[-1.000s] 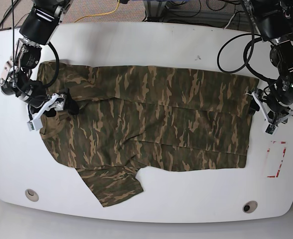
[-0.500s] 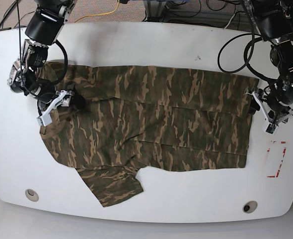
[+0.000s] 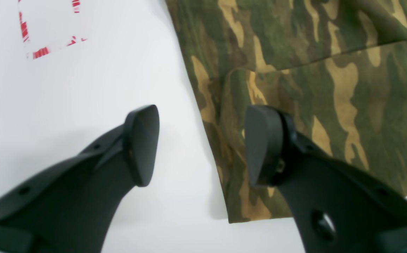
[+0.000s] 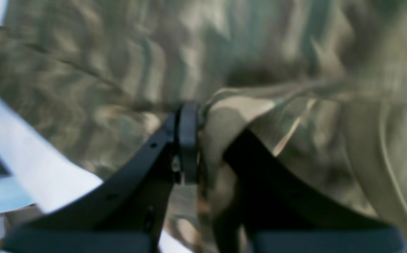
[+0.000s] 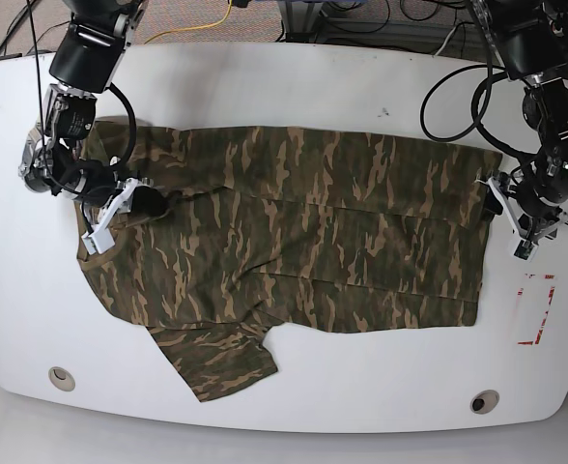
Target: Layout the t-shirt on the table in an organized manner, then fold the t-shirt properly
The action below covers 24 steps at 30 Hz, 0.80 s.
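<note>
The camouflage t-shirt (image 5: 303, 232) lies spread across the white table (image 5: 294, 87), with one sleeve (image 5: 221, 362) pointing at the front edge. In the base view my right gripper (image 5: 122, 205) is at the shirt's left end. The blurred right wrist view shows that gripper (image 4: 210, 147) shut on a raised fold of the t-shirt (image 4: 259, 70). My left gripper (image 5: 504, 208) is at the shirt's right edge. In the left wrist view it (image 3: 201, 146) stands open astride the hem of the shirt (image 3: 312, 70), one finger over cloth and the other finger over bare table (image 3: 84, 105).
A red tape outline (image 5: 535, 309) marks the table right of the shirt, also seen as red tape (image 3: 41, 52) in the left wrist view. Two grommet holes (image 5: 62, 377) (image 5: 484, 400) sit near the front edge. Cables trail behind the table's far edge.
My right gripper has shifted inward to the right over the shirt's left end, drawing the held cloth with it. The left gripper has hardly moved.
</note>
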Each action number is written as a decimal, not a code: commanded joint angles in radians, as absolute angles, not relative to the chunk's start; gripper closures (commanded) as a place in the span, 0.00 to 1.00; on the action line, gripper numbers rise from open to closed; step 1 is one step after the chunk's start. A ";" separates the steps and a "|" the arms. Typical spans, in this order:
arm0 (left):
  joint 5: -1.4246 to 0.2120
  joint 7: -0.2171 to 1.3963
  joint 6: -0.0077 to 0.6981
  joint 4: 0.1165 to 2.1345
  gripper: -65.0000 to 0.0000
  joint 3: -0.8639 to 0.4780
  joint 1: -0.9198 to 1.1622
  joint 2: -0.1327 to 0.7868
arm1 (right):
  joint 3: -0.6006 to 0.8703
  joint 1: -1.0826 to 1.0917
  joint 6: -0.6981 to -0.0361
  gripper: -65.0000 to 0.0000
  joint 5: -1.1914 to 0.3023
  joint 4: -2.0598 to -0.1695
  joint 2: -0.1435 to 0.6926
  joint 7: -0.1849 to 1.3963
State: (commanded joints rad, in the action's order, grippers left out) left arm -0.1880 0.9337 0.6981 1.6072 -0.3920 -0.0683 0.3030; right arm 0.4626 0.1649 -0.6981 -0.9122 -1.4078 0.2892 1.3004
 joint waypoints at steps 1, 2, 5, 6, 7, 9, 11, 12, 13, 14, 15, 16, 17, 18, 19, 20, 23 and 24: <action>-0.188 0.934 0.698 1.607 0.45 -0.392 -0.065 0.303 | 0.463 0.165 -0.698 0.89 -0.923 -1.417 0.289 1.307; -0.188 0.934 0.698 1.607 0.45 -0.392 -0.059 0.303 | 0.463 0.165 -0.698 0.89 -0.944 -1.434 0.289 1.316; -0.188 0.934 0.698 1.607 0.45 -0.390 -0.058 0.303 | 0.461 0.170 -0.698 0.89 -0.983 -1.469 0.289 1.336; -0.188 0.934 0.698 1.607 0.45 -0.390 -0.058 0.303 | 0.460 0.171 -0.698 0.89 -0.998 -1.478 0.289 1.342; -0.188 0.934 0.698 1.607 0.45 -0.390 -0.058 0.303 | 0.460 0.173 -0.698 0.89 -1.012 -1.486 0.291 1.349; -0.188 0.934 0.698 1.607 0.45 -0.390 -0.056 0.303 | 0.460 0.176 -0.698 0.89 -1.032 -1.492 0.291 1.365; -0.188 0.934 0.698 1.607 0.45 -0.390 -0.056 0.303 | 0.460 0.191 -0.698 0.89 -1.043 -1.492 0.291 1.380; -0.188 0.934 0.698 1.607 0.45 -0.390 -0.047 0.305 | 0.456 0.203 -0.698 0.89 -1.044 -1.491 0.289 1.396; -0.188 0.934 0.698 1.607 0.45 -0.390 -0.041 0.305 | 0.450 0.209 -0.698 0.89 -1.044 -1.489 0.289 1.396; -0.188 0.932 0.698 1.607 0.45 -0.390 -0.036 0.305 | 0.444 0.214 -0.698 0.89 -1.044 -1.489 0.289 1.396; -0.188 0.932 0.698 1.607 0.45 -0.389 -0.031 0.305 | 0.429 0.222 -0.698 0.89 -1.044 -1.489 0.289 1.396; -0.188 0.932 0.698 1.607 0.45 -0.389 -0.031 0.305 | 0.418 0.225 -0.698 0.89 -1.044 -1.489 0.289 1.396; -0.188 0.932 0.698 1.607 0.45 -0.389 -0.030 0.305 | 0.407 0.229 -0.698 0.89 -1.044 -1.489 0.291 1.396; -0.188 0.932 0.698 1.607 0.45 -0.389 -0.028 0.305 | 0.395 0.237 -0.698 0.89 -1.046 -1.489 0.291 1.396; -0.188 0.932 0.698 1.607 0.45 -0.389 -0.028 0.305 | 0.389 0.237 -0.698 0.89 -1.046 -1.489 0.291 1.396; -0.188 0.932 0.698 1.607 0.45 -0.389 -0.027 0.305 | 0.378 0.239 -0.698 0.89 -1.046 -1.489 0.291 1.396; -0.186 0.932 0.698 1.607 0.45 -0.389 -0.019 0.306 | 0.366 0.240 -0.698 0.90 -1.046 -1.484 0.291 1.396; -0.186 0.932 0.698 1.607 0.45 -0.389 -0.015 0.306 | 0.364 0.240 -0.698 0.90 -1.043 -1.484 0.291 1.396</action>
State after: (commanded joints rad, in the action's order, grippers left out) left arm -0.1864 0.9321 0.6981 1.6072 -0.3890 -0.0146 0.3061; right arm 0.3644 0.2401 -0.6981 -1.0426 -1.4845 0.2908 1.3963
